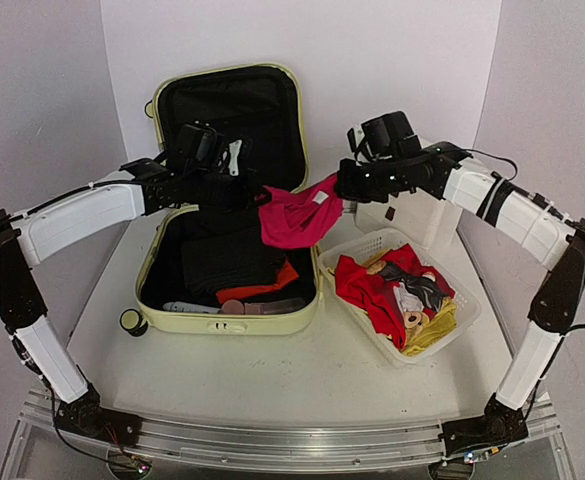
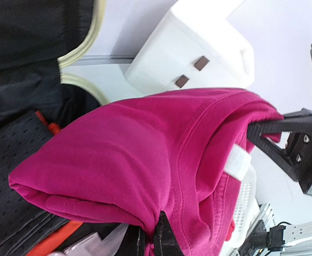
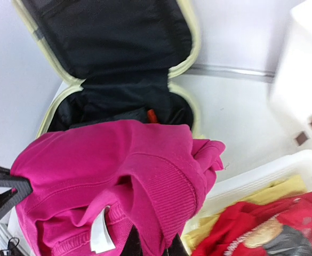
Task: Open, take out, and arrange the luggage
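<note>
Holding a pink shirt (image 1: 294, 218) between them, the left pincer (image 1: 250, 192) and right pincer (image 1: 340, 186) each pinch one edge. The luggage (image 1: 227, 322) lies open on the surface (image 1: 272, 385), lid raised at the back, the shirt above its right rim. The basket (image 1: 372, 243) already holds red and yellow clothes (image 1: 387, 290); black and orange things (image 1: 234, 268) are left inside the luggage, so unpacking seems partway.

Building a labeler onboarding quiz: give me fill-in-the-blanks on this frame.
1. Both arms' jaws are shut on one ___ garment.
2. The luggage is open, its lid standing ___ at the back.
3. In the top view, the white basket sits to the luggage's ___.
Missing words: pink; upright; right.
</note>
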Controlling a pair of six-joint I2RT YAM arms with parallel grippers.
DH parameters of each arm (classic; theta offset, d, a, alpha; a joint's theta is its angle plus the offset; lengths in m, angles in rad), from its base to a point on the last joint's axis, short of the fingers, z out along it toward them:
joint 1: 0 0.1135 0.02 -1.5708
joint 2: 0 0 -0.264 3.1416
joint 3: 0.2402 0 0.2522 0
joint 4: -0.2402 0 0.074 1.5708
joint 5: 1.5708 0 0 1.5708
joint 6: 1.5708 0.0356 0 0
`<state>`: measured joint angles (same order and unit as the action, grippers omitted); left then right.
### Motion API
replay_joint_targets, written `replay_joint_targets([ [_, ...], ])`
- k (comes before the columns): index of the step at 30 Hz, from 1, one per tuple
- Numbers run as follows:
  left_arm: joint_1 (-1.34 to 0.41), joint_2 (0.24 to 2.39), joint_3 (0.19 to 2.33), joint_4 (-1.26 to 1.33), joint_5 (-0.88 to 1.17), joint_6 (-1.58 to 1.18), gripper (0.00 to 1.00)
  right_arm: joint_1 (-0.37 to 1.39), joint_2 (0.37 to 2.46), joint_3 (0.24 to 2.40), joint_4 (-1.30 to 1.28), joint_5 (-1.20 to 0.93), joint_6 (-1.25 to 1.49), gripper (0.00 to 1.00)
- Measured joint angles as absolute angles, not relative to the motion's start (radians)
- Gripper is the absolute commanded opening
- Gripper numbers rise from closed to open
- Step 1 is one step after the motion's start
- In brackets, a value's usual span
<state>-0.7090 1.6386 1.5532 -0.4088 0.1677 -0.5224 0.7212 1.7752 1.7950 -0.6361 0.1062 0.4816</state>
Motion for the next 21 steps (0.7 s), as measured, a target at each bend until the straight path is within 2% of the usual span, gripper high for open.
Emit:
replay_joint_targets([
  [10, -0.862, 1.946, 1.913, -0.369, 0.165, -0.533, 0.0, 0.53, 1.612, 1.657, -0.68, 0.126, 0.439, 0.0],
  [21, -1.048, 2.099, 2.001, -0.337, 0.1, -0.58, 0.0, 0.327, 1.48, 1.455, -0.756, 0.134, 0.414, 0.0],
])
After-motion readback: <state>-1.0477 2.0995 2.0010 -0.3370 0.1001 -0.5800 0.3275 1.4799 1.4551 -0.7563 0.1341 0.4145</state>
